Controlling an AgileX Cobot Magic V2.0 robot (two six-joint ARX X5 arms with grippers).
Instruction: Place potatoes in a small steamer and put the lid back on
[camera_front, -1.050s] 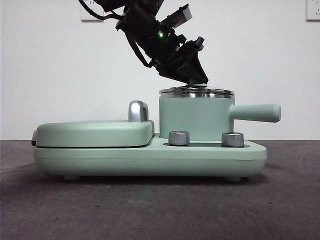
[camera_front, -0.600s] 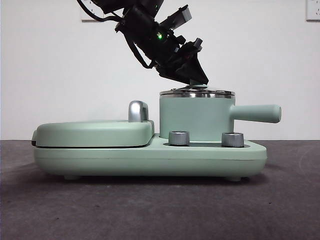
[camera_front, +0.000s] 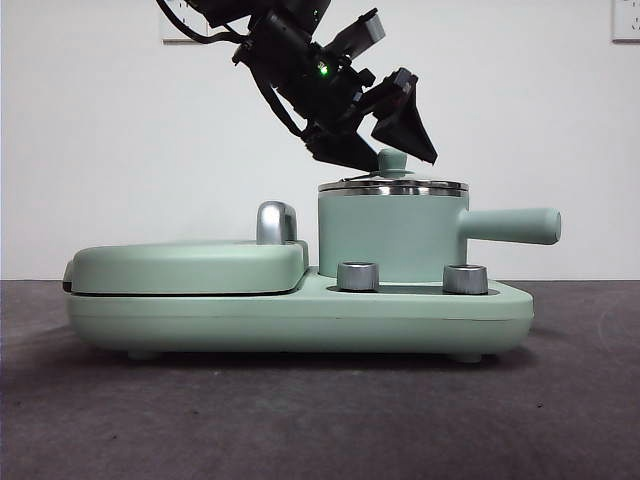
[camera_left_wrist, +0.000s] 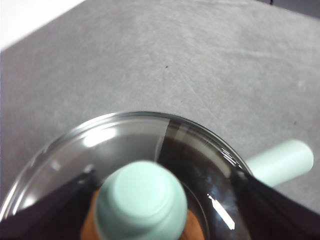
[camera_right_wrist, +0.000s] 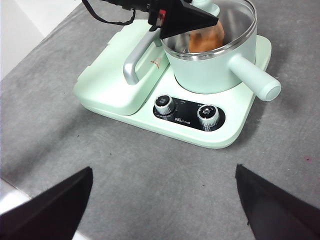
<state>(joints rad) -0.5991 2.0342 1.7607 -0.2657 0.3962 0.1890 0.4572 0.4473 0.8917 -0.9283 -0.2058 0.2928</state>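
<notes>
Resting on the steamer (camera_front: 392, 235), the lid (camera_front: 392, 186) is seen seated flat on the chrome rim, with its knob (camera_front: 391, 160) standing free between the spread jaws of the left gripper (camera_front: 385, 140). In the left wrist view the knob (camera_left_wrist: 141, 201) is flanked by the two jaws, which are apart and appear not to touch it. The potato (camera_right_wrist: 206, 37) is seen through the glass inside the pot, which stands at the right end of the cooker base (camera_front: 300, 315), beside the closed griddle cover (camera_front: 185, 265) at the left end. The right gripper (camera_right_wrist: 162, 210) is held open above the table (camera_right_wrist: 150, 165), well apart from the cooker. The last step, release of the lid, is judged to be in hand, and the task almost done. Next, the left gripper is to be raised straight up so that the knob is not caught and the lid not dragged off the rim.
</notes>
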